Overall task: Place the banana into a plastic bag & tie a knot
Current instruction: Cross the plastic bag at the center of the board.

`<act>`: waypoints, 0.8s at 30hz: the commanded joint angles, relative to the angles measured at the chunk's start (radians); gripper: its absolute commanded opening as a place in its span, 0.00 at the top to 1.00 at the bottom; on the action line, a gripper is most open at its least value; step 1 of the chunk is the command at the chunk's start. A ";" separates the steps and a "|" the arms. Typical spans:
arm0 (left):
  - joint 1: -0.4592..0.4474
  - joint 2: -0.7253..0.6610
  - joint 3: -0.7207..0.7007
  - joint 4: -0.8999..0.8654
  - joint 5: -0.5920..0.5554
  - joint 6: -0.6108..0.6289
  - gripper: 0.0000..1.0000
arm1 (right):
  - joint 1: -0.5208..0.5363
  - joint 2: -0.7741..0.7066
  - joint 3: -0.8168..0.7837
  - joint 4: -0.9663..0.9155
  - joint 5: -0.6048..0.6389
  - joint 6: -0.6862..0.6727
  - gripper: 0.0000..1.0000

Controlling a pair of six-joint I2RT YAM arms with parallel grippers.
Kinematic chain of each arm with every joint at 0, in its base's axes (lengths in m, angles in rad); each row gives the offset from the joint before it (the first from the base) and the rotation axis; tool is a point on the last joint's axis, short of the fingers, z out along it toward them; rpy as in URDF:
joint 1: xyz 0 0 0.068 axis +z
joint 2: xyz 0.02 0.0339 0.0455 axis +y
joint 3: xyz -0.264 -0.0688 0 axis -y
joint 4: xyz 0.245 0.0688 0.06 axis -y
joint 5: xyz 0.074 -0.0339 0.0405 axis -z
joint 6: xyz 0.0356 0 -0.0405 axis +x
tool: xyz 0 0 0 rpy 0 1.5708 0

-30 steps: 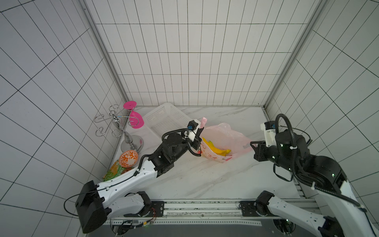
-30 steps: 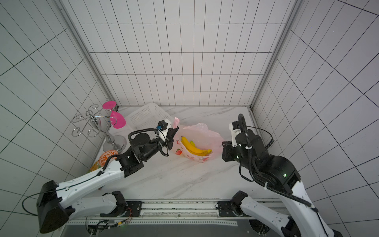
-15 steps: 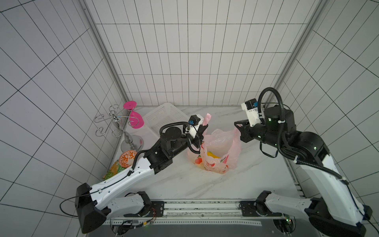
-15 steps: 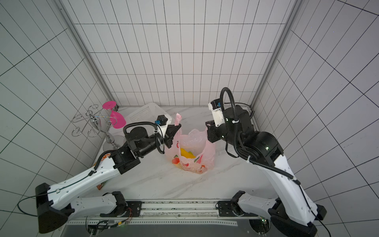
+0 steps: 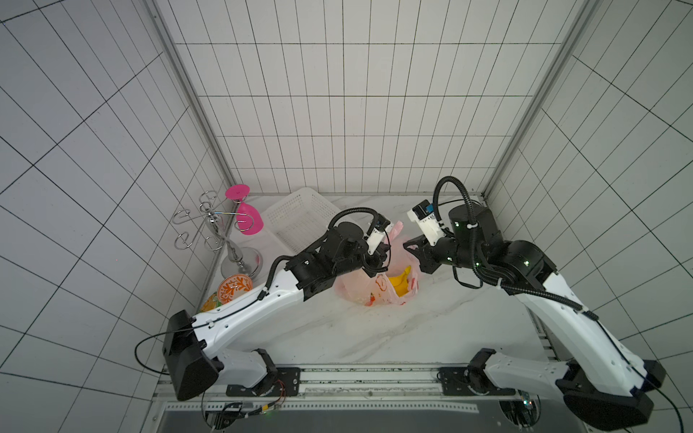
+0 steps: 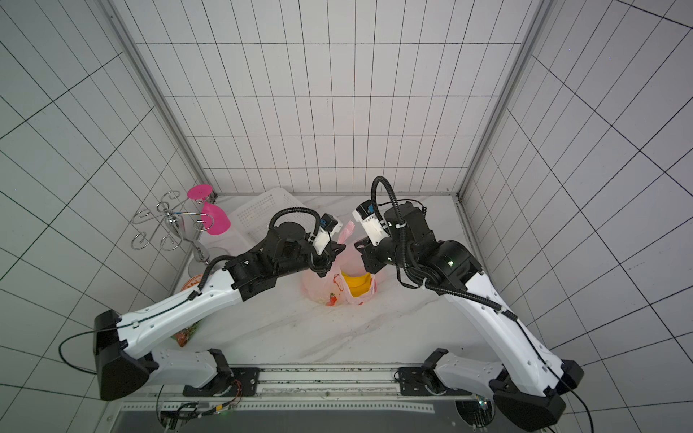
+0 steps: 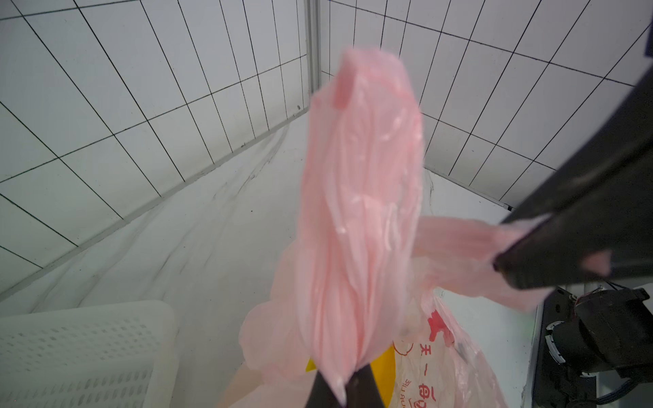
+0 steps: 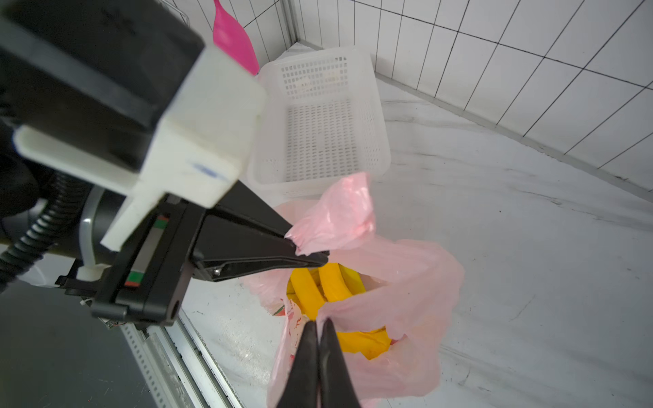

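Observation:
The pale-pink plastic bag [image 5: 369, 294] [image 6: 330, 288] stands upright mid-table in both top views, its mouth pulled open. The yellow banana [image 5: 400, 282] [image 8: 311, 286] lies inside it. My left gripper [image 5: 379, 255] [image 7: 340, 388] is shut on one handle [image 7: 360, 212], which sticks up past the fingertips. My right gripper [image 5: 410, 248] [image 8: 318, 326] is shut on the other handle [image 7: 459, 247] at the opposite side of the mouth. The two grippers face each other just above the bag. A knot is not in view.
A white perforated basket [image 5: 300, 221] [image 8: 318, 123] sits behind the bag to the left. Further left stands a metal hook rack [image 5: 215, 232] with a pink glass [image 5: 248, 222]. An orange patterned bowl [image 5: 234, 292] and a snack packet [image 6: 185, 333] lie by the left wall.
The right arm swung in from the front right already holding the bag's far handle. Both grippers closed in, and the bag went from lying flat to upright.

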 commanded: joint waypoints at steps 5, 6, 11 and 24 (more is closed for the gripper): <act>-0.006 0.076 0.083 -0.120 0.098 0.015 1.00 | -0.006 -0.009 -0.052 0.069 -0.066 -0.059 1.00; -0.009 0.082 0.083 -0.124 0.122 0.022 1.00 | -0.006 -0.007 -0.054 0.074 -0.071 -0.061 1.00; -0.013 0.082 0.079 -0.133 0.236 0.050 1.00 | -0.004 0.012 -0.080 0.086 -0.106 -0.064 1.00; -0.011 0.047 0.036 -0.102 0.285 0.095 0.97 | -0.003 -0.040 -0.196 0.130 -0.132 -0.048 1.00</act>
